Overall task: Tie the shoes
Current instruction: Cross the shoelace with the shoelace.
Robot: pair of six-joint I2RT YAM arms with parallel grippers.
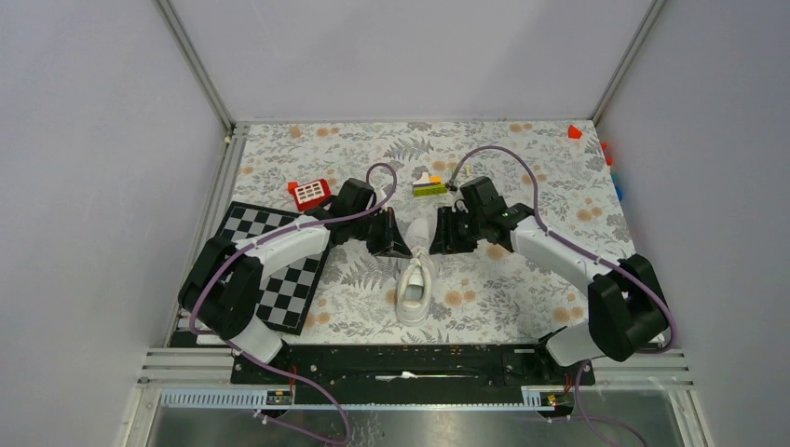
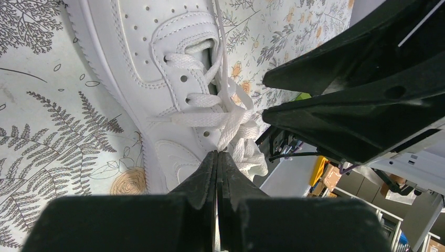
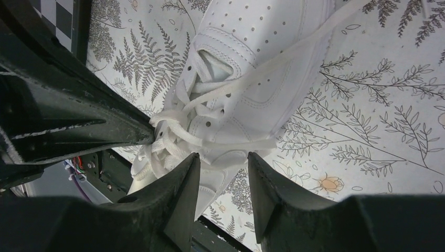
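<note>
1. White leather, from the look of it, all over: the sneaker (image 1: 415, 291) lies on the floral tablecloth (image 1: 522, 186) just right of the chessboard (image 1: 289, 289), apart from it, sole down.
2. The left gripper (image 2: 217, 155) hangs past the chessboard's far right corner with its jaws pressed together. Its tips sit right at the bundle of laces (image 2: 231, 118). Whether a strand is pinched between them I cannot tell.
3. The right gripper (image 3: 223, 157) is farther right of the chessboard, facing the left one across the sneaker. Its jaws stand partly apart with a loose lace strand across the gap between them, and the sneaker's side panel shows through the gap.
4. Handling, as a judgement: the sneaker looks light and fairly stiff in the upper, so a pull on a lace is likely to drag or tip it rather than tighten anything unless the other arm steadies it.
5. The laces are flat, soft and limp. They will fold and slip, and will not hold a loop unaided.
6. Best hold: pinch a single free strand a little way from the eyelets, flat side between the pads, not the tangled bundle, where several strands would be caught at once.
</note>
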